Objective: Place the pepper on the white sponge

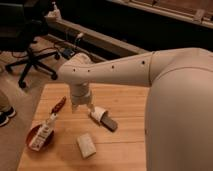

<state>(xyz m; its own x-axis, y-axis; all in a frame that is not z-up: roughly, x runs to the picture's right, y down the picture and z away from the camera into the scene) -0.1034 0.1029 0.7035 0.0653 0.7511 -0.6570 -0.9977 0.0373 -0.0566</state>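
Note:
The pepper [58,105], a slender dark-red chili, lies on the left part of the wooden table [130,145]. Nearer the front edge rests the white sponge [86,145], an off-white block. My gripper [83,109] hangs from the white arm well above the table, to the right of the pepper and behind the sponge. It is open and holds nothing.
A dark grey block with a white cylinder end [104,119] lies just right of the gripper. A red-brown bowl [39,139] with a long white packet in it sits at the front left. An office chair [27,47] stands on the floor behind the table.

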